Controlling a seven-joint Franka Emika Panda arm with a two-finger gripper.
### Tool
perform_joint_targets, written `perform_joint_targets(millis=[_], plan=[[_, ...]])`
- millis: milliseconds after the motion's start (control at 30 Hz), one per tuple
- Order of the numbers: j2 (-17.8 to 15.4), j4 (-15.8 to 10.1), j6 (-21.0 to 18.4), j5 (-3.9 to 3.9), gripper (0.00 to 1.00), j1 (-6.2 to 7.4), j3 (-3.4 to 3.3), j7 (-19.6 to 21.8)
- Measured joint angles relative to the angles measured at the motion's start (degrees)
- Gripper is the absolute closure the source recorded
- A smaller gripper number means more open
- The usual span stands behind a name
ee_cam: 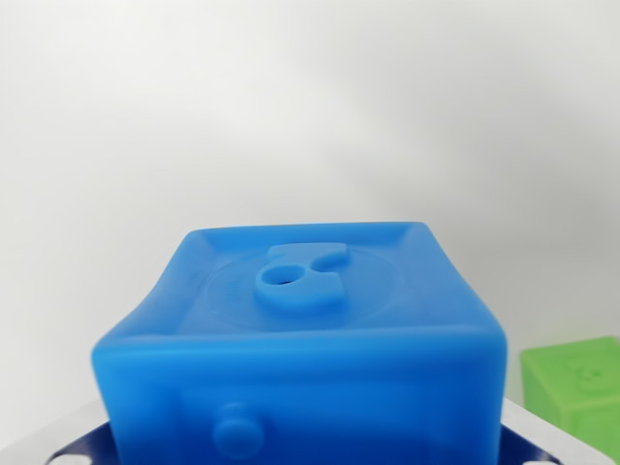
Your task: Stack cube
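wrist view: blue cube (305,358) fills foreground (finger state unclear), green cube (573,386) at right.

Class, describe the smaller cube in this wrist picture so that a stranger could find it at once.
Start from the big blue cube filling the lower middle. Look past its side to the wrist view's right edge: there sits the green cube, low and partly cut off. Its green colour sets it apart.

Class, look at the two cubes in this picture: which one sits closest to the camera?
The blue cube: it fills the foreground, while the green cube only peeks in at the lower right.
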Motion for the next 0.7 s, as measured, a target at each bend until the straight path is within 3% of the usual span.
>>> perform_joint_targets(millis=[700], plan=[[-0.1, 0.1, 0.0, 0.11, 1.00, -3.91, -0.17, -6.7]])
